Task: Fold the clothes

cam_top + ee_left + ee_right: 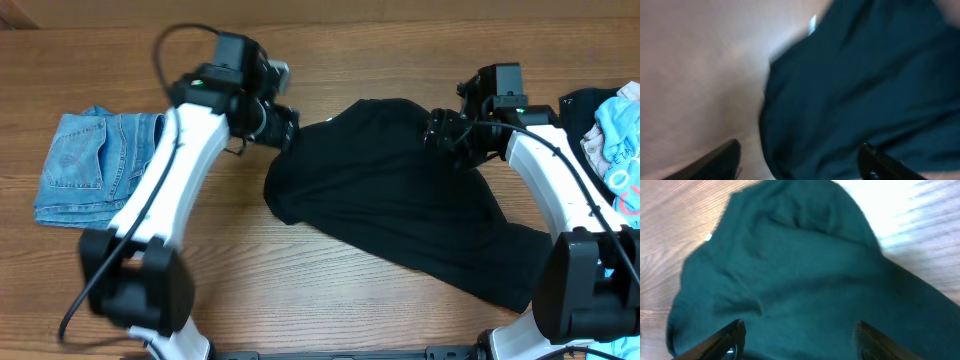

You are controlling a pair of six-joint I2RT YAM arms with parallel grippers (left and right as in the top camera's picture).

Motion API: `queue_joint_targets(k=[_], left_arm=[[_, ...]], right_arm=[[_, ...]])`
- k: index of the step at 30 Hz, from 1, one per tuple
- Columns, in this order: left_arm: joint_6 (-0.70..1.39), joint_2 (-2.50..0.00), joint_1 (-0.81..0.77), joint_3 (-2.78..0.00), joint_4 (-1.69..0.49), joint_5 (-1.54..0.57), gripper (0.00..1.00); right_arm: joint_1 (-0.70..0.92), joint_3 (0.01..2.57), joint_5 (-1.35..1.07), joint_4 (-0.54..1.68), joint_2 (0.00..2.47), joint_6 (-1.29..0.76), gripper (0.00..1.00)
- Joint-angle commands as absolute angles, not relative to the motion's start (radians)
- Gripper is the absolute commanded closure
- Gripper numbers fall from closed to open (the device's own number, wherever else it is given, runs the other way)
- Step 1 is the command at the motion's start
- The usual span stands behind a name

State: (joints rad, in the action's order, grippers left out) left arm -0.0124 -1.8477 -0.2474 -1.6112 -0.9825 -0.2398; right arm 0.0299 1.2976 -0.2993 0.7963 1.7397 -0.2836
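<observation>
Left jaws: spread wide. The two dark fingers (715,162) stand at either side of the left wrist view's lower edge, with the edge of the black garment (865,90) lying between them. Nothing is pinched.
Right jaws: spread wide. The fingers (725,337) stand apart above the garment, with cloth filling the space between them. No pinch is seen, and contact with the cloth cannot be told.
Left arm (170,170): rises from its base at the near left. The white link slopes toward the far side, the wrist turns right, and the jaws sit at the garment's far-left edge.
Right arm (550,180): rises from its base at the near right. The link leans left, and the jaws sit over the garment's far-right part.
Black garment: lies rumpled across the middle of the wooden surface (330,290), running from far centre to near right.
Overhead only: folded blue jeans (95,165) lie at the left, well apart from the garment. At the right edge is a pale-blue printed piece (620,140), with another black piece (580,103) touching it.
Wrist views and overhead: a small white label (812,23) shows at the garment's edge. The left wrist view is blurred.
</observation>
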Motion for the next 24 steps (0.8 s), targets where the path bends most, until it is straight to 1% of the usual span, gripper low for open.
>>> queue_joint_targets(k=[1, 3, 5, 8, 9, 10, 11, 12, 13, 14, 15, 18, 20, 24], left_arm=[[-0.031, -1.963, -0.249, -1.617, -1.073, -0.226, 0.15], [-0.031, -2.018, -0.249, -1.617, -1.121, -0.236, 0.18], [-0.031, -2.071, -0.251, -1.617, -1.175, -0.235, 0.28], [-0.031, -2.125, -0.251, -1.617, -1.234, -0.236, 0.37], [-0.030, -2.140, -0.251, -1.617, -1.242, -0.227, 0.42], [-0.030, -2.152, -0.251, -1.617, -1.242, -0.215, 0.44], [-0.031, -2.170, -0.251, -1.617, -1.233, -0.195, 0.44], [-0.031, -2.186, -0.250, -1.617, -1.222, -0.181, 0.51], [-0.031, -2.189, -0.249, -1.617, -1.218, -0.171, 0.74], [-0.030, -2.190, -0.247, -1.618, -1.214, -0.159, 0.92], [-0.025, -2.189, -0.244, -1.627, -1.217, -0.148, 0.96], [0.052, -2.176, -0.211, -1.743, -1.285, -0.081, 0.96], [0.129, -2.152, -0.156, -1.886, -1.337, -0.043, 0.96], [0.146, -2.135, -0.047, -2.102, -1.404, -0.071, 0.96]], right_arm=[[0.002, 1.311, -0.289, 0.829, 1.721, -0.304, 0.24], [-0.004, 1.311, -0.289, 0.848, 1.721, -0.300, 0.23], [-0.007, 1.311, -0.288, 0.871, 1.721, -0.288, 0.22], [-0.008, 1.311, -0.288, 0.893, 1.721, -0.288, 0.21], [-0.008, 1.311, -0.288, 0.896, 1.721, -0.288, 0.21], [-0.008, 1.311, -0.288, 0.899, 1.721, -0.288, 0.21], [-0.008, 1.311, -0.288, 0.900, 1.721, -0.289, 0.21], [-0.008, 1.311, -0.288, 0.900, 1.721, -0.288, 0.21], [-0.008, 1.311, -0.288, 0.900, 1.721, -0.288, 0.21], [-0.008, 1.311, -0.288, 0.901, 1.721, -0.288, 0.21], [-0.008, 1.311, -0.284, 0.901, 1.721, -0.289, 0.21], [-0.008, 1.311, -0.245, 0.901, 1.721, -0.289, 0.21], [-0.009, 1.310, -0.194, 0.910, 1.721, -0.288, 0.18], [-0.009, 1.308, -0.133, 0.941, 1.721, -0.289, 0.14]])
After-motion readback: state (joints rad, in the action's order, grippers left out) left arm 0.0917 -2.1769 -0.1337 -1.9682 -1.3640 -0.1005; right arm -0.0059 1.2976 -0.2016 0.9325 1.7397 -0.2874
